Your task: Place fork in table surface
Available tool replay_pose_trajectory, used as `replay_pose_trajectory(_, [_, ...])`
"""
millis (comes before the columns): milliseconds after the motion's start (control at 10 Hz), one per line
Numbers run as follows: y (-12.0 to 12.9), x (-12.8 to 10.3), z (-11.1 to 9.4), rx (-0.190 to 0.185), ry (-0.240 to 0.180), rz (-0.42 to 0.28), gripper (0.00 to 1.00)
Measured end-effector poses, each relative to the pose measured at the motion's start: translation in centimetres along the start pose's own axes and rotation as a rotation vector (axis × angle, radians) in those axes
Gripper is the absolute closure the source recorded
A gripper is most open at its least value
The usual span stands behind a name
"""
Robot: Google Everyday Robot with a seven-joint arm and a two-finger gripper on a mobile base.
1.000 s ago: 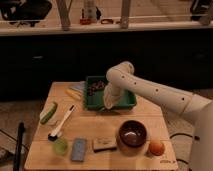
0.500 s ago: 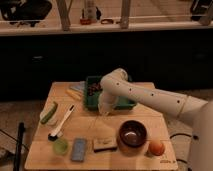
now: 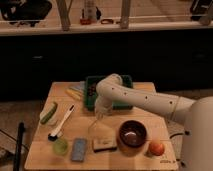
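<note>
My gripper (image 3: pixel 99 112) hangs from the white arm over the middle of the light wooden table surface (image 3: pixel 150 116), just in front of the dark green tray (image 3: pixel 126 79). It is shut on the fork (image 3: pixel 94 123), a slim silvery piece that hangs down from the fingers with its lower end close to the tabletop. I cannot tell whether the fork's tip touches the wood.
A brown bowl (image 3: pixel 132 134) and an orange fruit (image 3: pixel 156 147) sit front right. A white-handled brush (image 3: pixel 64 121), a green vegetable (image 3: pixel 48 113), a green cup (image 3: pixel 60 145), a blue sponge (image 3: pixel 79 148) and a yellow sponge (image 3: pixel 104 145) lie left and front.
The arm has swung left and forward from above the green tray, out over the bare table, and lowered, with the fork in the gripper.
</note>
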Motion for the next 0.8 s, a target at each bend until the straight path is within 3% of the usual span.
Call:
replay_pose_trajectory(600, [-0.05,0.05,1.33,-0.022,-0.031,-0.003,1.00])
replay_pose_trajectory(800, [-0.11,0.18,1.25,-0.019,-0.041,0.003,0.90])
